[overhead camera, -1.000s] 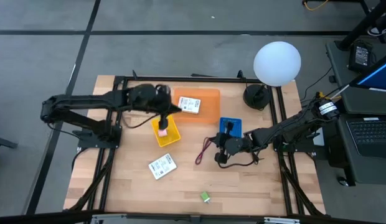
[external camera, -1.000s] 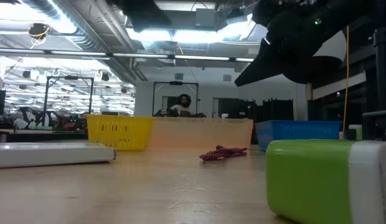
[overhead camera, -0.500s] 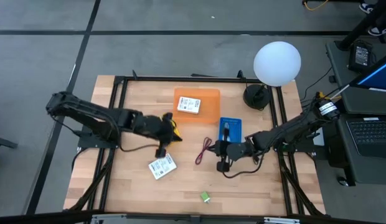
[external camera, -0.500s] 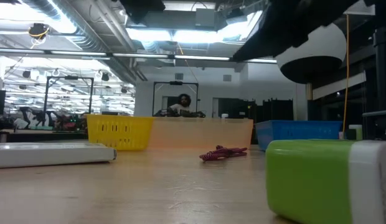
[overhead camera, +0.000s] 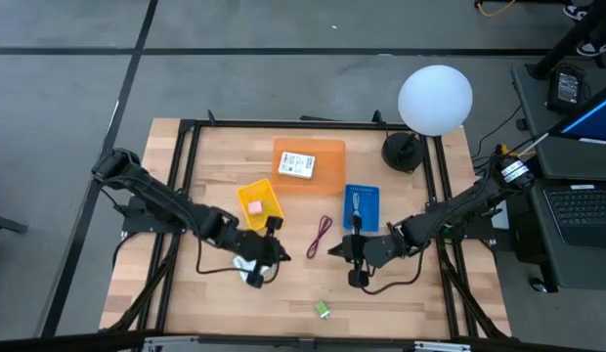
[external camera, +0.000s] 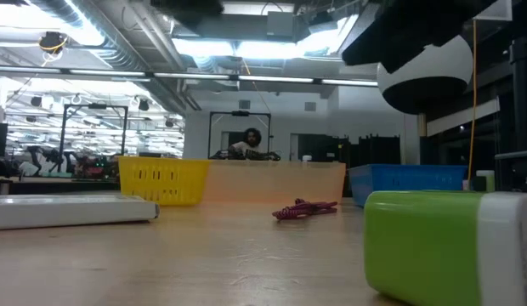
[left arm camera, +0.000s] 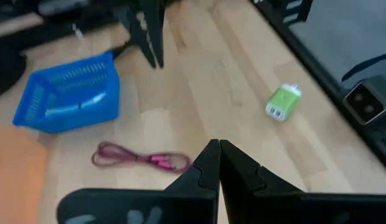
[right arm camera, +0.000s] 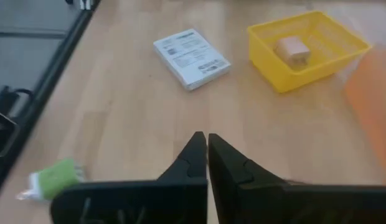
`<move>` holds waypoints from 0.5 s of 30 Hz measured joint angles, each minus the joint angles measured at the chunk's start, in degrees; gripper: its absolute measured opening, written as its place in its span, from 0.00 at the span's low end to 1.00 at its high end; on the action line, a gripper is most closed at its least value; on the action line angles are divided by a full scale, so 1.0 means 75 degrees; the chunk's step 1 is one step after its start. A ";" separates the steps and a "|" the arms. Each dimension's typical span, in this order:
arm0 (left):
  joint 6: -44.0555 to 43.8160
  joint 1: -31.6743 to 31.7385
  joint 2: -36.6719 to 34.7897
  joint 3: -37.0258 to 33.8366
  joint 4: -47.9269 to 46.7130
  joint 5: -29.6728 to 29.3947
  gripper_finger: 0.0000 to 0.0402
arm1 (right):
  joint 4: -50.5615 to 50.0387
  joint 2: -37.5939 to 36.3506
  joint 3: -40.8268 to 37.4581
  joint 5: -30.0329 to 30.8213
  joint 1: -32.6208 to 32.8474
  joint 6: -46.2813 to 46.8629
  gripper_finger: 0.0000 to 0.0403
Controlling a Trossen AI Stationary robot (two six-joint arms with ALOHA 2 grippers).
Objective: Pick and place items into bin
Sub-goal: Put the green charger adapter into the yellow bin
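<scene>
My left gripper (overhead camera: pixel 281 252) (left arm camera: pixel 213 149) is shut and empty. It hovers over the near middle of the table, above a white labelled packet (overhead camera: pixel 246 266) (right arm camera: pixel 192 59) that lies flat. My right gripper (overhead camera: pixel 334 250) (right arm camera: pixel 202 140), also shut and empty, faces it from the right. Between and beyond them a dark red looped cord (overhead camera: pixel 320 235) (left arm camera: pixel 143 158) lies on the wood. A green block (overhead camera: pixel 324 310) (left arm camera: pixel 281 102) sits near the front edge. The yellow bin (overhead camera: pixel 261 202) holds a pink block (overhead camera: pixel 252 207) (right arm camera: pixel 292 46).
An orange bin (overhead camera: pixel 310 164) holds a second white packet (overhead camera: pixel 297 164). A blue bin (overhead camera: pixel 361 205) (left arm camera: pixel 68 93) holds a grey-blue piece. A white globe lamp (overhead camera: pixel 435 98) stands at the far right corner. A person (external camera: pixel 249 144) sits in the room behind. Bare wood lies near the front edge.
My left gripper has swung away from the yellow bin toward the table's near edge and sunk lower, ending above the white packet. My right gripper has shifted a little toward the near edge. The pink block stays in the yellow bin.
</scene>
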 joint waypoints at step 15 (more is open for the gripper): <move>-0.0078 -0.0350 -0.1262 -0.2171 0.2484 -0.0493 0.00 | -0.2353 0.0357 0.1620 0.0575 0.1111 0.1860 0.00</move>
